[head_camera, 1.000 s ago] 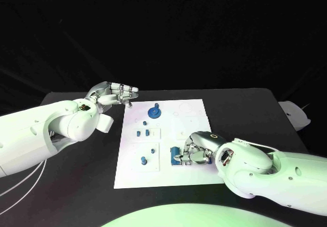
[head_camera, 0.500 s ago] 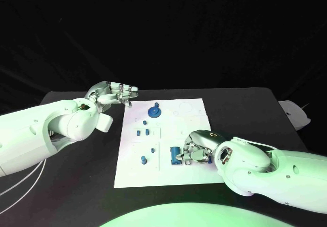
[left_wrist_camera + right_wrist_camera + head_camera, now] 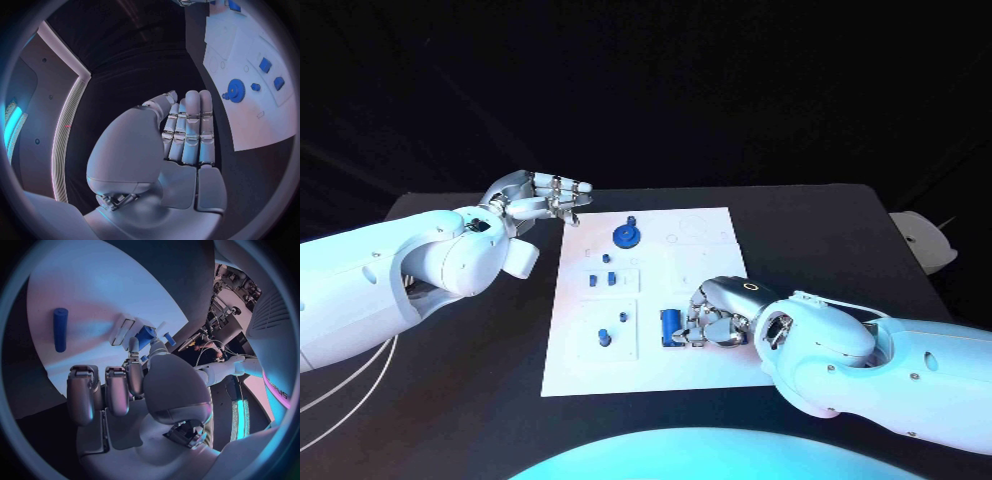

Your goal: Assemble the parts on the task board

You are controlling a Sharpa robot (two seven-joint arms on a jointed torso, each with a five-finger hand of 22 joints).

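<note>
I've got the right hand (image 3: 711, 318) up over the near part of the board (image 3: 689, 375), fingers curled together around a small blue part (image 3: 671, 322) that stands just at the fingertips. From the head view I cannot tell whether the fingers actually pinch it or only touch it. In the right wrist view the fingers (image 3: 106, 390) lie pressed side by side, bent over the white board (image 3: 94, 290), and a blue block (image 3: 147, 335) sits right at the tip of the farthest finger. Well beyond those fingertips a blue cylinder (image 3: 60, 329) lies flat on the board, alone.

My left hand (image 3: 542, 197) hangs above the dark surface (image 3: 473, 400) beside the board's far corner, holding nothing. The left wrist view shows its fingers (image 3: 190, 130) straight and pressed together, thumb folded alongside. Past those fingertips sits the blue gear (image 3: 627, 237), with two small blue pieces (image 3: 600, 282) farther along the board and another peg (image 3: 604, 339) between them and the near edge.
</note>
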